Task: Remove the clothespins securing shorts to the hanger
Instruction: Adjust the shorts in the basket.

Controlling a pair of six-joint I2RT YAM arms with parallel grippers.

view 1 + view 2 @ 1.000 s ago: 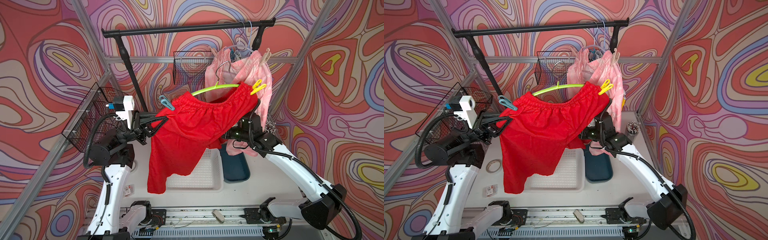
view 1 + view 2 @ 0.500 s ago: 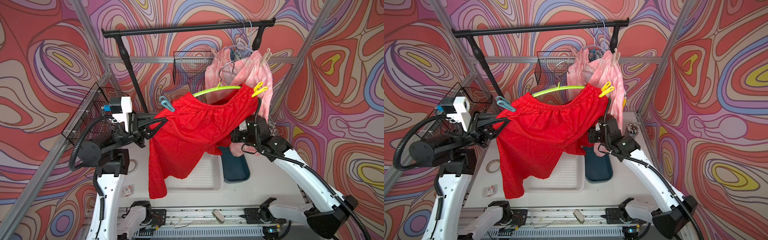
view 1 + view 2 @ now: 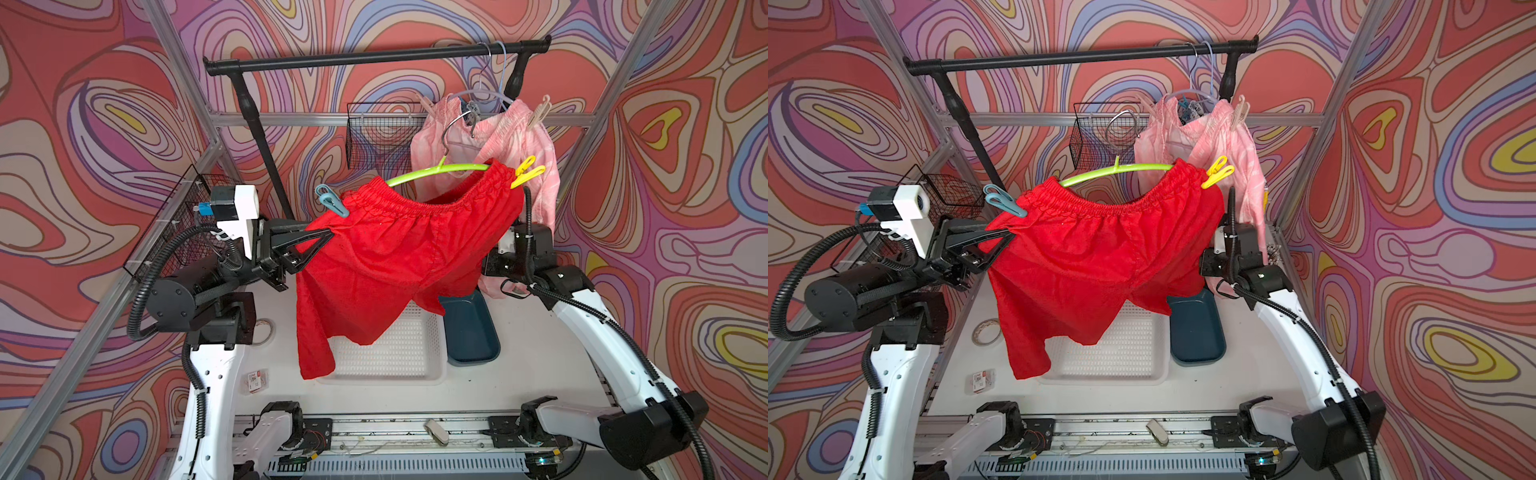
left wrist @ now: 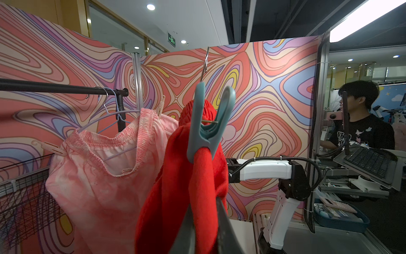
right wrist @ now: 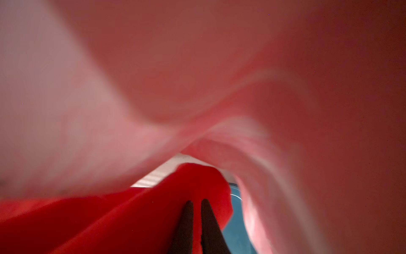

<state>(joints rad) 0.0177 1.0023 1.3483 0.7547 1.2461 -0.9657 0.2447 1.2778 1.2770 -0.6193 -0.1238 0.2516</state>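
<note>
Left wrist view tells it: the teal clothespin (image 4: 207, 123) stands almost upright directly above the left gripper (image 4: 203, 211), mouth biting down on the red shorts (image 4: 193, 180), two handles splayed upward. That gripper is pressed together on a bunched fold of red cloth just under the pin, so pin and gripper sit nearly in line, pin on top.

In a top view the same teal clothespin (image 3: 332, 201) leans out from the waistband's end toward the left arm, with the left gripper (image 3: 328, 237) just below it on the shorts' side edge. Across the green hanger (image 3: 436, 172), the yellow clothespin (image 3: 528, 172) clips the far end of the waistband, handles pointing toward the pink shorts (image 3: 519, 137).

The right gripper (image 5: 195, 203) sits below that, its fingertips hidden behind red cloth from above. The right wrist view shows its fingers (image 5: 185, 220) squeezed close with a sliver of red between them.

The call: the left arm is nearest the teal pin and the right arm nearest the yellow. Both are busy holding cloth, so one would have to let go and reach up to the handles.
</note>
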